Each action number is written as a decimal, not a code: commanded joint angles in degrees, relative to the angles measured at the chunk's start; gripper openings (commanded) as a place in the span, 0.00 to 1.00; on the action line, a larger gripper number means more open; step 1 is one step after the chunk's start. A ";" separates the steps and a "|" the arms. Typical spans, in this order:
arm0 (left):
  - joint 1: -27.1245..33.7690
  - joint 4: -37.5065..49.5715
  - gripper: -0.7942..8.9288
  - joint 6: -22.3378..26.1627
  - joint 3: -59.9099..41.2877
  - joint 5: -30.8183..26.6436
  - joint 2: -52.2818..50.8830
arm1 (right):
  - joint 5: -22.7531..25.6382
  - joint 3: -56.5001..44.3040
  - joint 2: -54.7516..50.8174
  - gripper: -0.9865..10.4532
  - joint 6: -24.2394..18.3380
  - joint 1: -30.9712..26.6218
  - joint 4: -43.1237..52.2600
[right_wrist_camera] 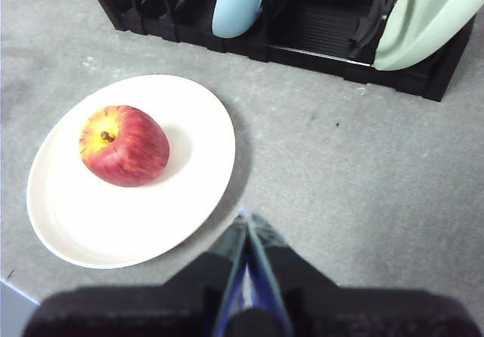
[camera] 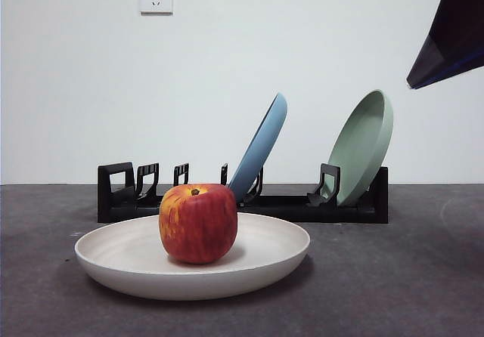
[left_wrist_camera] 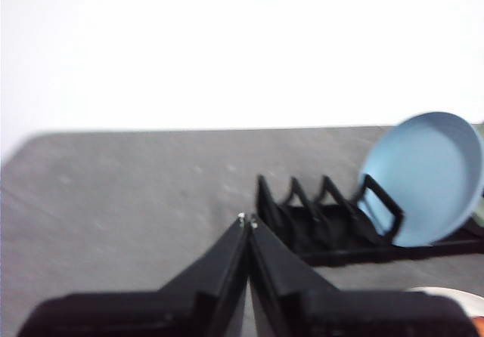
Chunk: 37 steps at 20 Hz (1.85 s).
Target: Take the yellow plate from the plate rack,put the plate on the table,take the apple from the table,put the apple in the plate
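**Apple on the plate, both tools closed**

Here, from the front, the apple (camera: 198,223) sat stem-up in the yellow plate (camera: 272,260), flat on the worktop (camera: 408,276) before the plate rack (camera: 355,205). Left wrist: the left tool (left_wrist_camera: 248,220) hung pressed together, empty. Right wrist: the right tool (right_wrist_camera: 246,220), likewise closed, hovered beside the plate's rim.
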 commanded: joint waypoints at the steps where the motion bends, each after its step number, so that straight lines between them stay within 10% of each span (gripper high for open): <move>1: 1.90 0.04 0.08 5.75 -2.97 -0.48 -0.68 | 0.17 -0.68 0.00 0.09 0.48 0.09 0.37; 13: 6.86 14.84 0.08 5.84 -26.84 2.84 -8.31 | 0.20 -0.68 0.00 0.09 0.48 0.09 0.35; 34: 6.82 13.00 0.08 4.79 -27.67 4.00 -8.22 | 0.17 -0.68 0.00 0.09 0.46 0.09 0.37; 37: 6.82 13.00 0.08 4.79 -27.67 4.02 -8.22 | 1.92 -0.72 -3.76 0.09 -7.06 -0.76 -0.74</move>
